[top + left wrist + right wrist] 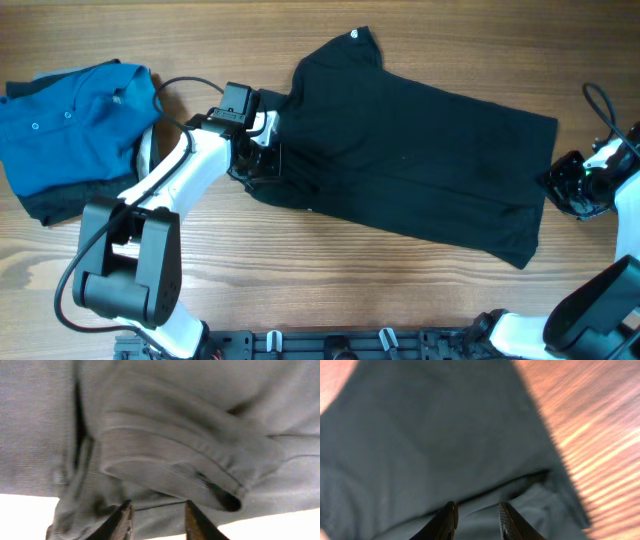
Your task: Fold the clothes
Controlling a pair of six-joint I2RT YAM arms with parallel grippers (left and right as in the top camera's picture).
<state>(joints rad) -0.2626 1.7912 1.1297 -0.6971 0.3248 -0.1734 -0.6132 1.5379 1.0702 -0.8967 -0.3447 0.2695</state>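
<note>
I inspected the large black short-sleeved shirt of soft fabric (420, 150) and found it lying flat on the wooden worktop (300, 280). It was spread on a slant, running from the upper middle of the overhead view down to the lower right. A small white round mark (356, 35) showed at its uppermost edge.

The left hand (258, 158) was at the shirt's left edge, where the cloth was bunched and rumpled. In the left wrist view this hand (157, 520) looked onto grey-looking fabric (175, 420), with a hemmed sleeve cuff (220, 475) folded over just ahead of it. Its fingers (124, 519) stood at a narrow gap with cloth across that gap. I could not tell whether they were pinching the cloth.

The right hand (568, 185) was at the shirt's right edge, near the middle of that edge. In the right wrist view that hand (476, 519) also faced fabric (435, 435), with a hem line crossing just ahead of its fingers (447, 517) and bare wood (600, 420) to the right. The gap was likewise narrow, and again I could not tell whether anything was gripped.

At the far left, well apart from the black shirt, a blue buttoned polo shirt (70, 115) lay on top of a dark grey folded garment (60, 205).
</note>
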